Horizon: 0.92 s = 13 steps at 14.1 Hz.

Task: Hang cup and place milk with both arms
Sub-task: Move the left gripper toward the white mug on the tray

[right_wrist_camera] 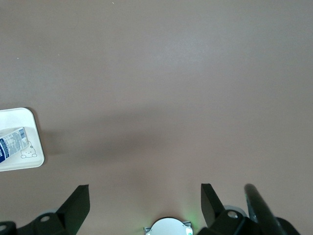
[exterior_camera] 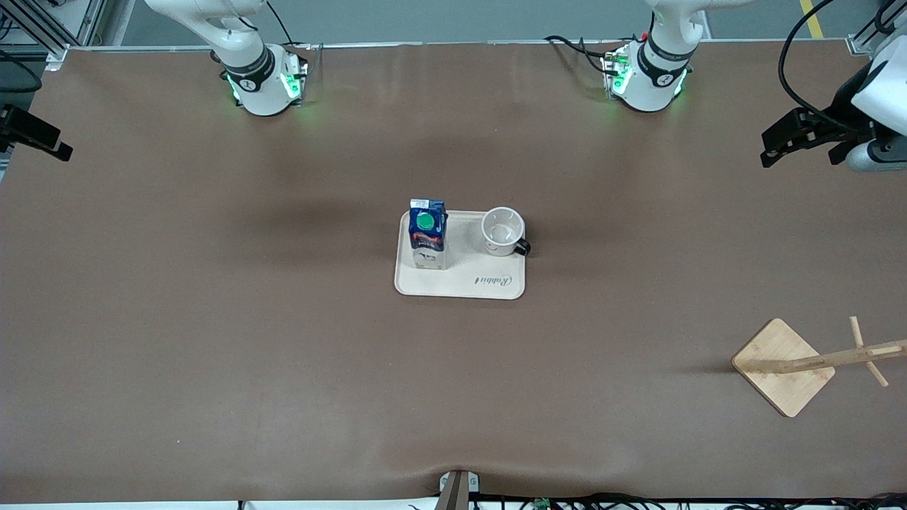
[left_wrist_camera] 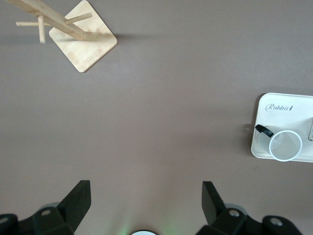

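The milk [exterior_camera: 427,234], a blue carton with a green cap, stands upright on a cream tray [exterior_camera: 460,283] at the table's middle. The cup [exterior_camera: 502,231], white with a black handle, stands upright beside it on the tray, toward the left arm's end. My left gripper [exterior_camera: 776,145] is open and empty, high over the table near its own base; its wrist view [left_wrist_camera: 145,196] shows the cup [left_wrist_camera: 286,146] far off. My right gripper [exterior_camera: 42,138] is open and empty, high near its base; its wrist view [right_wrist_camera: 145,198] shows the milk [right_wrist_camera: 12,142] at the edge.
A wooden cup rack [exterior_camera: 783,365] with a square base and pegs stands toward the left arm's end, nearer to the front camera than the tray; it also shows in the left wrist view [left_wrist_camera: 83,41]. Brown table surface surrounds the tray.
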Tool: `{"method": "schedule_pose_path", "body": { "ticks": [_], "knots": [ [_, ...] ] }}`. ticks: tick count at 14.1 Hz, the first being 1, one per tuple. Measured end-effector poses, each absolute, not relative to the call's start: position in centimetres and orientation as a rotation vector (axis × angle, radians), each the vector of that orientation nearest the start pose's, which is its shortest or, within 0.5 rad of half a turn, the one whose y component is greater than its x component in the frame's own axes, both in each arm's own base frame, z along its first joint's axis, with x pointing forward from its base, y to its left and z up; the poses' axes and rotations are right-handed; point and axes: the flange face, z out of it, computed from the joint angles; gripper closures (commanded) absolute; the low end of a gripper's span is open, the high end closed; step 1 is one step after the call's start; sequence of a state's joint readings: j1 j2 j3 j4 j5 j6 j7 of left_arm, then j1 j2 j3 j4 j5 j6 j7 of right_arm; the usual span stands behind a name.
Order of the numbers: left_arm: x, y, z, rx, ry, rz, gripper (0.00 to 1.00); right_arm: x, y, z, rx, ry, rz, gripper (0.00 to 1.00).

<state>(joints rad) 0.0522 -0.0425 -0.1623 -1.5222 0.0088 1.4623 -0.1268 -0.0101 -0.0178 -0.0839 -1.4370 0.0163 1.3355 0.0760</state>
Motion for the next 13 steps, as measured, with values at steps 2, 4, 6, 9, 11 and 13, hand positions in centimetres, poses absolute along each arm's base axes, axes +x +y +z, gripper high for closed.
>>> {"method": "schedule_pose_path", "body": {
  "ticks": [2, 4, 6, 9, 11, 13],
  "knots": [
    [52.6, -6.1, 66.0, -3.123, -0.023, 0.034, 0.00, 52.0, -4.6, 67.6, -3.110, 0.255, 0.135, 0.00],
    [52.6, -6.2, 66.0, -3.123, -0.022, 0.037, 0.00, 52.1, -4.4, 67.6, -3.111, 0.250, 0.136, 0.00],
    [52.6, -6.5, 65.9, -3.122, -0.013, 0.039, 0.00, 52.0, -4.4, 67.6, -3.111, 0.251, 0.137, 0.00],
    [52.7, -8.1, 65.6, -3.123, 0.017, 0.048, 0.00, 52.0, -4.5, 67.5, -3.110, 0.252, 0.147, 0.00],
    [52.8, -9.5, 64.7, -3.118, 0.006, 0.083, 0.00, 52.0, -4.5, 67.5, -3.110, 0.252, 0.149, 0.00],
    [52.6, -12.3, 63.2, -3.109, -0.028, 0.126, 0.00, 51.9, -4.5, 67.5, -3.110, 0.253, 0.151, 0.00]
  ]
}}
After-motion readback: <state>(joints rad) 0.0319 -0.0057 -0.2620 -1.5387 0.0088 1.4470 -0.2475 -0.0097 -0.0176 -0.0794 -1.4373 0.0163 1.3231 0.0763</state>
